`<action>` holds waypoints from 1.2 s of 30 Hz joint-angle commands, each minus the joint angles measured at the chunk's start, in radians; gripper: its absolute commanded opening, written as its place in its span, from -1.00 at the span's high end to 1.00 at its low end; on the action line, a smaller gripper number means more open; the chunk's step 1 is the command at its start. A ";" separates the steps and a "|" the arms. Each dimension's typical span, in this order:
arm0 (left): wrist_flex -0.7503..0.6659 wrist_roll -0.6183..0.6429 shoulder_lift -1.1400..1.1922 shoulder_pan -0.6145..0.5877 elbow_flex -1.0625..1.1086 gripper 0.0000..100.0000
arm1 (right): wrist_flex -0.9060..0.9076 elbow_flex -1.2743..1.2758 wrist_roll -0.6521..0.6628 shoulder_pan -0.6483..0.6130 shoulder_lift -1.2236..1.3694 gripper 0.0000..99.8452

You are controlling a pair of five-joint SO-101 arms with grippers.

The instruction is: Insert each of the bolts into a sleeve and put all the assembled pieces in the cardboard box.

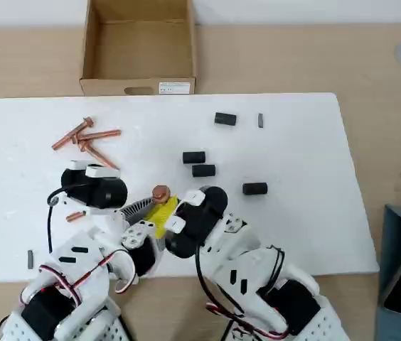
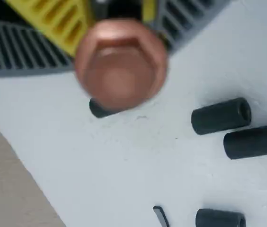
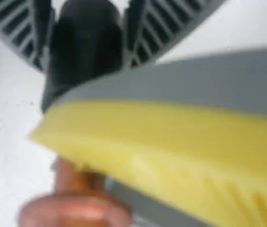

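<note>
My left gripper (image 1: 156, 204) is shut on a copper bolt (image 1: 161, 192) near the front middle of the white mat. The bolt's hexagonal head (image 2: 121, 64) faces the left wrist camera, between a yellow finger and a grey one. Touching it from the right, my right gripper (image 1: 180, 210) is shut on a black sleeve (image 3: 87, 45). In the right wrist view the bolt's shank (image 3: 74, 177) lies just past the other gripper's yellow finger (image 3: 171, 142). Several loose bolts (image 1: 87, 135) lie at the mat's left. Several black sleeves (image 1: 194, 157) are scattered mid-mat. The cardboard box (image 1: 94, 42) stands open at the back.
One bolt (image 1: 75, 216) lies beside the left arm's base. A small grey pin (image 1: 260, 120) sits at the back right of the mat, and a small dark piece (image 1: 30, 258) near its front left edge. A grey bin (image 1: 399, 263) stands off the mat's right.
</note>
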 commanded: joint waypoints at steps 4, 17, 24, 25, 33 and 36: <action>0.037 0.000 0.001 0.054 0.012 0.91 | -0.034 -0.027 0.003 0.001 -0.062 0.98; 0.107 0.021 0.005 -0.074 -0.100 0.56 | -0.029 -0.021 0.003 0.001 -0.062 0.98; 0.176 0.023 0.004 -0.170 -0.137 0.55 | -0.029 -0.018 0.003 0.001 -0.062 0.98; 0.176 0.023 0.002 -0.178 -0.146 0.56 | -0.029 -0.018 0.003 0.001 -0.062 0.98; 0.173 0.021 0.002 -0.241 -0.296 0.77 | -0.029 -0.018 -0.003 0.002 -0.062 0.98; 0.175 0.020 0.002 -0.284 -0.327 1.00 | -0.029 -0.024 -0.058 0.012 -0.054 0.98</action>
